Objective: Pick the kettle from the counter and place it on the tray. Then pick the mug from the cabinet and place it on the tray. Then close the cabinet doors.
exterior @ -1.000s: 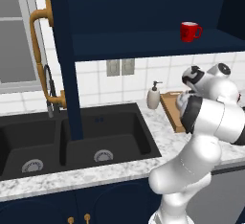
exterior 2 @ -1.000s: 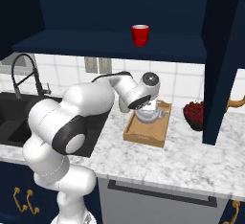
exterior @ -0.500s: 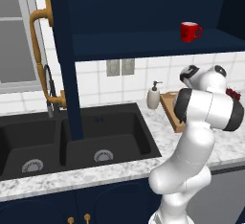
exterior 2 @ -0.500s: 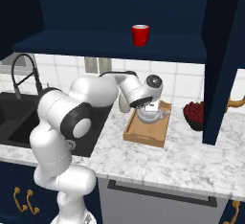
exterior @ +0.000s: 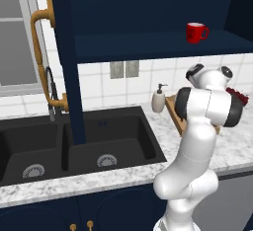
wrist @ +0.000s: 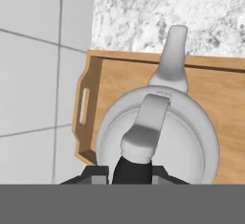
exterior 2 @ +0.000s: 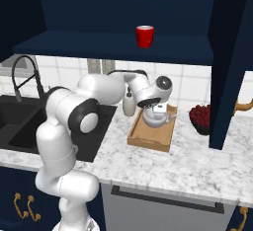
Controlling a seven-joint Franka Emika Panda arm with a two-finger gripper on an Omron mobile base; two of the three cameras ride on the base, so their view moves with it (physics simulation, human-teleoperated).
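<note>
Hand (wrist: 132, 173) position, hand view: my fingers clasp the dark base of the kettle (wrist: 158, 137) handle, kettle seated low inside the tray (wrist: 95, 82), spout aimed toward the marbled desk (wrist: 158, 12).

Left base view: my own arm blocks most of the tray (exterior: 173, 109); the mug (exterior: 196, 32) stands on the cabinet (exterior: 148, 47) shelf.

Right base view: kettle (exterior 2: 154, 118) sits at the tray's (exterior 2: 148, 138) far end, my hand (exterior 2: 157, 107) clenched over it. Handling judgement: rigid metal, moderately heavy, smooth-walled; grasp the arched handle only. The mug (exterior 2: 145, 36) appears light, rigid; grip across its rim wall.
</note>
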